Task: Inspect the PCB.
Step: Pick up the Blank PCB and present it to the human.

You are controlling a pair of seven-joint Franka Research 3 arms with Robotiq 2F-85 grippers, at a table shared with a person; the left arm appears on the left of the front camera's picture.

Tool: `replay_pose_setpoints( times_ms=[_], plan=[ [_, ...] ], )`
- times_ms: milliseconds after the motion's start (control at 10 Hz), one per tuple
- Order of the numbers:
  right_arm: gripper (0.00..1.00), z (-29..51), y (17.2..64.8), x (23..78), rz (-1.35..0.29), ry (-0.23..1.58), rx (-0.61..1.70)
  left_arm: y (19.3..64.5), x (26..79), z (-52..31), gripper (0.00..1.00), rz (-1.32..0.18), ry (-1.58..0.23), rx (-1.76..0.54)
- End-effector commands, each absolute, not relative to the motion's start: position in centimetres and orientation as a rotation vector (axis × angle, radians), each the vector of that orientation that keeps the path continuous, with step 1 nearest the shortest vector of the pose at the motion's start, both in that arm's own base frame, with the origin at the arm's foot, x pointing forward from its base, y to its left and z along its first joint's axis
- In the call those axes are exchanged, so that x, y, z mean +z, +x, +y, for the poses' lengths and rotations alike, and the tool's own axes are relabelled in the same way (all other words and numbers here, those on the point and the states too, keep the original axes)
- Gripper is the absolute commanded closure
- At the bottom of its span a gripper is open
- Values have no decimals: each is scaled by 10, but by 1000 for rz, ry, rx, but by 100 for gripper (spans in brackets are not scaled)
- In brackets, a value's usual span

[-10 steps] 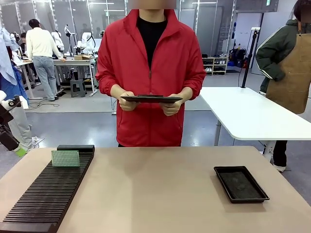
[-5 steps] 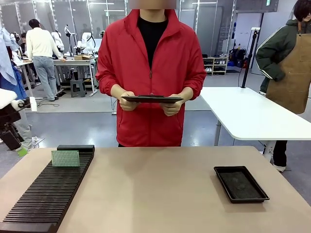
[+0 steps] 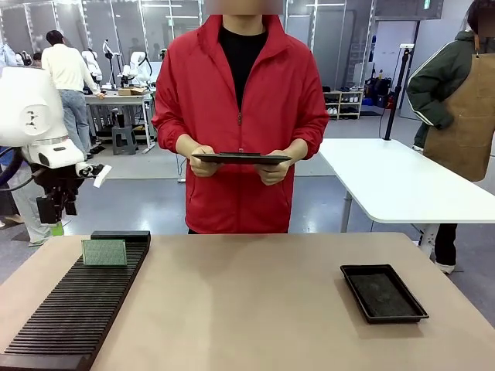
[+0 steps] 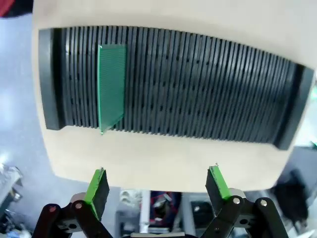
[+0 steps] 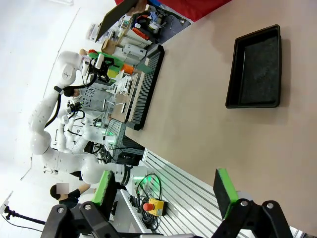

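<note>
the beige table takes the whole near part of the front view. behind its far edge stands a person in a red jacket, who holds a thin black tray flat at the waist, the right hand and the left hand at its two ends. the white left arm comes in from the left side, above the floor beside the table's far left corner. a long black ribbed rack lies along the left side of the table, and a shallow black tray lies on the right side, well apart from it. the pcb stands upright on its edge in a slot near the far end of the rack, its green face towards the robot. the left gripper hangs off to the left of the rack with fingers spread and nothing between them. the right gripper is also spread wide and grasps nothing, well away from the shallow tray.
</note>
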State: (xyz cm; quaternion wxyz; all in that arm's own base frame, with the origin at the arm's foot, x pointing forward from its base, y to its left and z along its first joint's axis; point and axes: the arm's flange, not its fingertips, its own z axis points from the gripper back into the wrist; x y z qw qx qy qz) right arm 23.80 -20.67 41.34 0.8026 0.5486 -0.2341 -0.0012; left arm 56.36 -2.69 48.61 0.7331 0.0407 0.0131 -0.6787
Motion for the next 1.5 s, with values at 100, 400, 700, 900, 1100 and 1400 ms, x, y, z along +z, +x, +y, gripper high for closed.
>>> replay_pose_setpoints(
  times_ms=[100,400,700,900,1100,1400],
  plan=[
    [0,-208,238,414,-520,1181,16,588,475,-20,0,70,112,-1643],
    [0,-208,238,414,-520,1181,16,605,459,-25,0,44,50,-1653],
    [0,-208,238,414,-520,1181,16,624,428,-25,0,63,39,-1639],
    [0,-208,238,414,-520,1181,16,633,414,-27,0,75,-26,-1620],
    [0,-208,238,414,-520,1181,16,633,401,-28,0,89,-58,-1613],
    [0,-208,238,414,-520,1181,16,641,380,-14,0,75,-99,-1551]
  ],
)
